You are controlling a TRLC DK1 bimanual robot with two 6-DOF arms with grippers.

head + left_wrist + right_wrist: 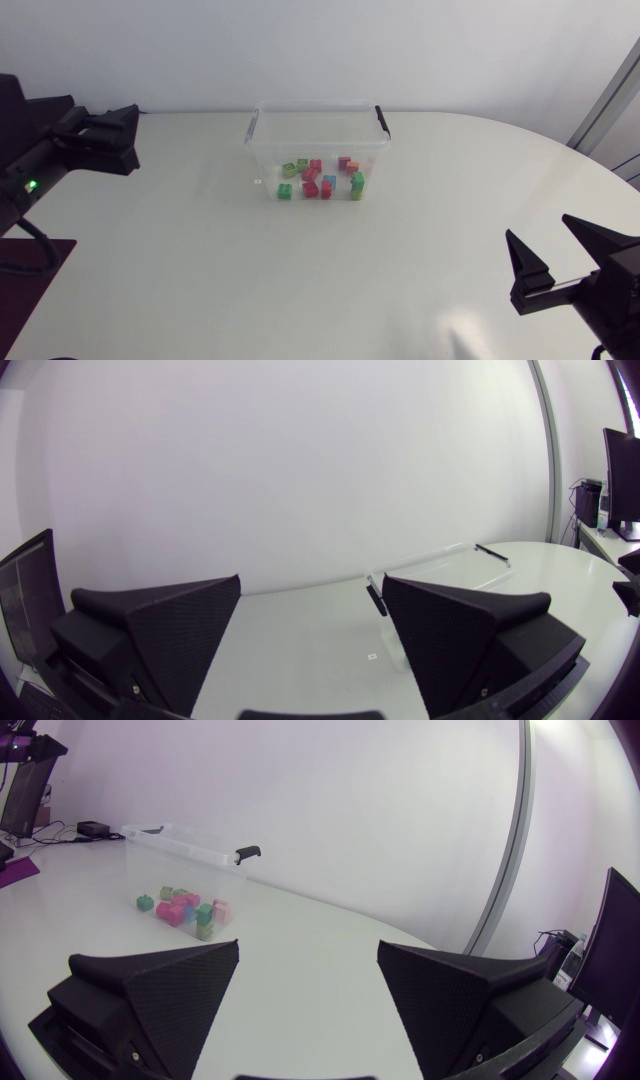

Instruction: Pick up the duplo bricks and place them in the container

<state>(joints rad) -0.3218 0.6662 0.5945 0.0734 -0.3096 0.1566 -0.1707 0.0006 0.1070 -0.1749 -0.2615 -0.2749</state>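
Small red, green, pink and blue duplo bricks point(322, 180) lie inside the clear plastic container point(315, 105) with black handles, at mid-desk; their exact count is hard to make out. The left gripper point(310, 640) has its fingers spread wide, holding nothing; one finger partly hides the container. The right gripper point(308, 990) is likewise wide and unloaded, cut off by the frame edge from above. The white desk point(200, 260) is smooth, with a rounded edge

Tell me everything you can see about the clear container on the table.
The container is a clear, plastic-looking rectangular box with a black handle at each short end. It has no lid on and stands upright on the white table, toward the far side near the middle. Small duplo bricks in green, red, pink and orange lie clustered on its floor. Only the table and the bricks touch it.
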